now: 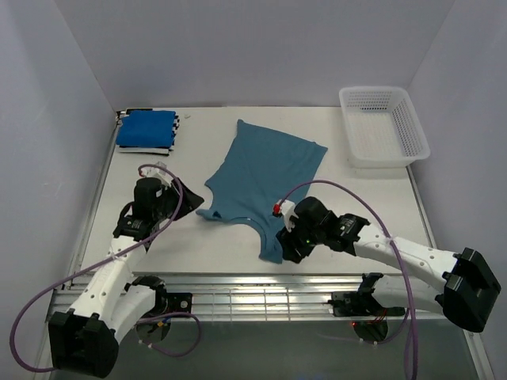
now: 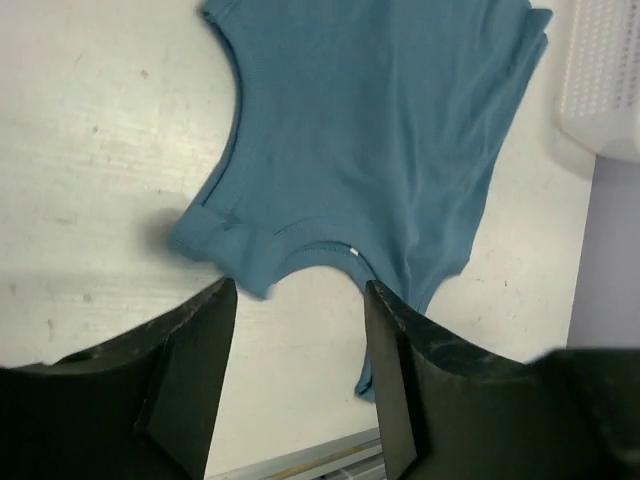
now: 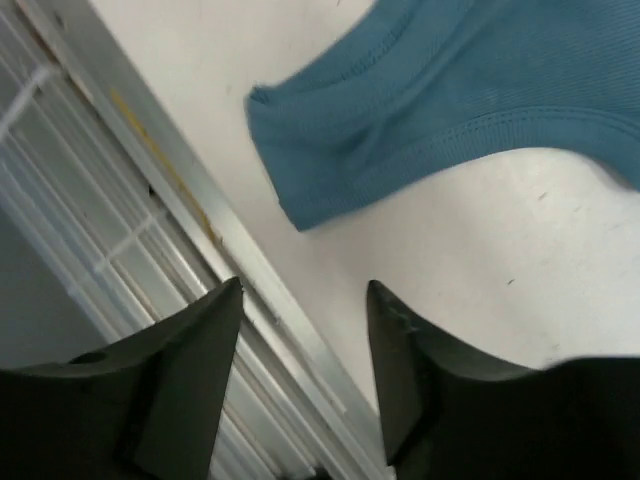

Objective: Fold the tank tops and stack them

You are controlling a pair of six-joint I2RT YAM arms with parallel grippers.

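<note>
Table (image 1: 222,249), striped top (image 1: 147,149) beneath blue top (image 1: 146,127)

Bright, even, diffuse light; shadows faint; top view sharp; wrist views: near jaws dark, soft-focus.

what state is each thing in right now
teal tank top, unfolded, lying flat, not held
blue tank top, folded, top of the stack
striped tank top, folded, under the blue one
basket, upright, empty
left end effector, open, empty
right end effector, open, empty
</note>
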